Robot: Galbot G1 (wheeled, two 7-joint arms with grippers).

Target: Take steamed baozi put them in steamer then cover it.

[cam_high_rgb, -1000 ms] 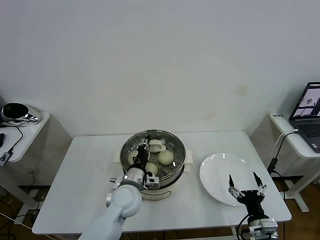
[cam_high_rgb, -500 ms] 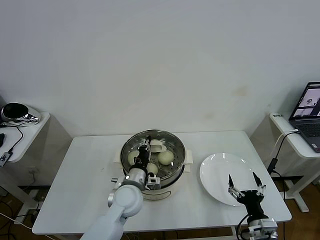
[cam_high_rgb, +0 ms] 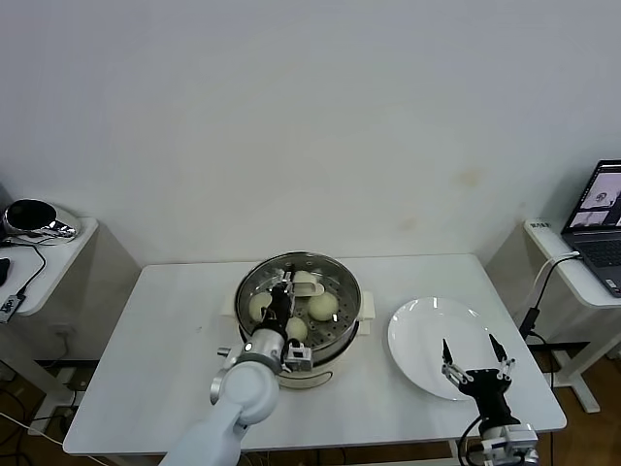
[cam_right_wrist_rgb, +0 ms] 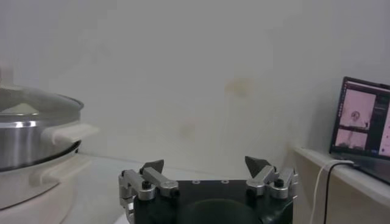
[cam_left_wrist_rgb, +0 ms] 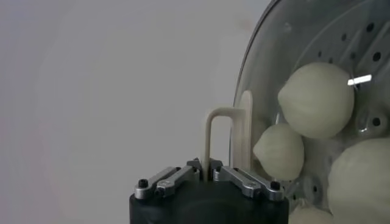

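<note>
The steel steamer [cam_high_rgb: 335,335] stands on its cream base in the middle of the table. The clear glass cover [cam_high_rgb: 335,277] lies on it, and the cream-white baozi [cam_high_rgb: 323,305] show through the glass. My left gripper [cam_high_rgb: 279,296] is shut on the cover's cream bar handle [cam_high_rgb: 307,283]. In the left wrist view the gripper [cam_left_wrist_rgb: 207,167] pinches the handle [cam_left_wrist_rgb: 209,137], with baozi [cam_left_wrist_rgb: 317,100] under the glass [cam_left_wrist_rgb: 274,49]. My right gripper [cam_high_rgb: 475,351] is open and empty over the near edge of the white plate [cam_high_rgb: 427,325]. It also shows in the right wrist view [cam_right_wrist_rgb: 206,163].
The flat white plate lies right of the steamer. A side table [cam_high_rgb: 53,254] with a dark helmet-like thing stands far left. A laptop [cam_high_rgb: 600,221] sits on a stand far right, with a cable hanging. The steamer shows in the right wrist view [cam_right_wrist_rgb: 30,140].
My left gripper has shifted slightly down and toward me with the cover's handle in it. The right arm has not moved.
</note>
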